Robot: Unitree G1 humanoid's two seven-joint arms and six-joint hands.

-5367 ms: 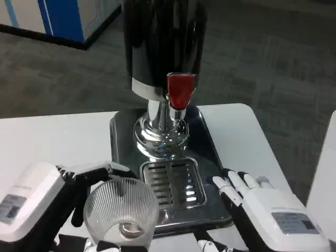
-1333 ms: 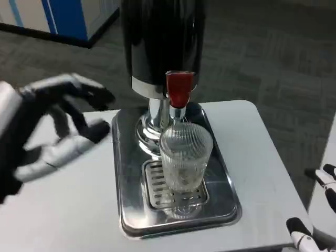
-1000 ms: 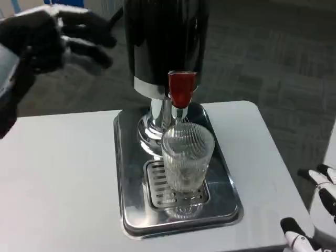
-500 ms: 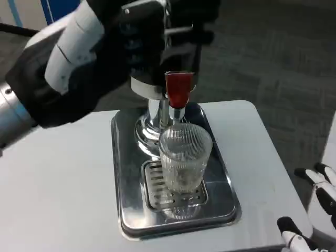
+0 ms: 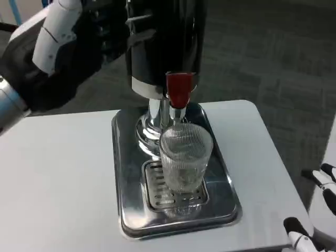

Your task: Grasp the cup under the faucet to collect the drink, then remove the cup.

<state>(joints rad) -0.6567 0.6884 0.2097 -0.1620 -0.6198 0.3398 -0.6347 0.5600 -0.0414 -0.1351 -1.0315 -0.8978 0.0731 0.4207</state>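
A clear ribbed cup (image 5: 185,157) stands upright on the drip grate (image 5: 157,193), directly below the faucet with its red tap handle (image 5: 179,89). No hand holds the cup. My left hand (image 5: 79,44) is raised high at the upper left, beside the black dispenser body (image 5: 168,37), its dark fingers (image 5: 134,31) spread against the body's left side and holding nothing. My right hand (image 5: 315,207) is low at the right edge beyond the table; only its fingertips show, and they are apart. I cannot tell if there is liquid in the cup.
The dispenser stands on a shiny steel tray (image 5: 126,173) in the middle of the white table (image 5: 58,178). The table's right edge runs close to the tray. Grey carpet lies behind, with a blue and white cabinet (image 5: 16,10) at the far left.
The cup, held by my left hand several seconds ago, now stands free under the faucet. My left hand rose from table height, reached across the dispenser, and has drawn back left.
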